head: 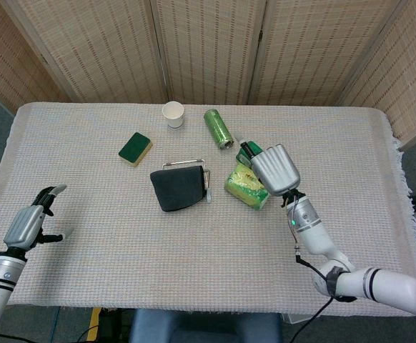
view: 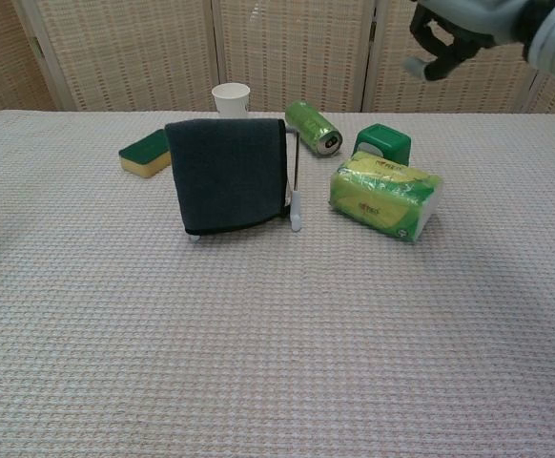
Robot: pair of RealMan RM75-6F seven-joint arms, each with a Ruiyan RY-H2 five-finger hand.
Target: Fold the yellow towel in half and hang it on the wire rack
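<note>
Left hand: the robot's left hand (head: 28, 224) is hovering over the near left edge of the table (head: 379, 236), its fingers loosely curled and apart, gripping nothing; the chest view is not showing it.
Right hand: the right hand (head: 275, 168) is hanging in the air right of centre, high above the table, back of the hand facing the head camera; in the chest view it is showing at the top right (view: 449, 29) with its fingers curled inward and nothing in them.
Towel: the towel (view: 228, 175), looking dark grey-black in both views rather than yellow, is draping folded over the top bar of the wire rack (view: 295, 181), hanging flat down the near side to just above the tablecloth.
Wire rack: it is standing upright near the middle of the table, its right post and white-tipped foot showing beside the towel's right edge.
Tissue pack: a green and yellow tissue pack (view: 384, 197) is lying just right of the rack.
Green box: a small green box (view: 382, 145) is sitting right behind the pack.
Sponge: a green and yellow sponge (view: 145, 153) is lying left of the rack.
Can: a green can (view: 313, 128) is lying on its side behind the rack.
Cup: a white paper cup (view: 231, 99) is standing farthest back.
</note>
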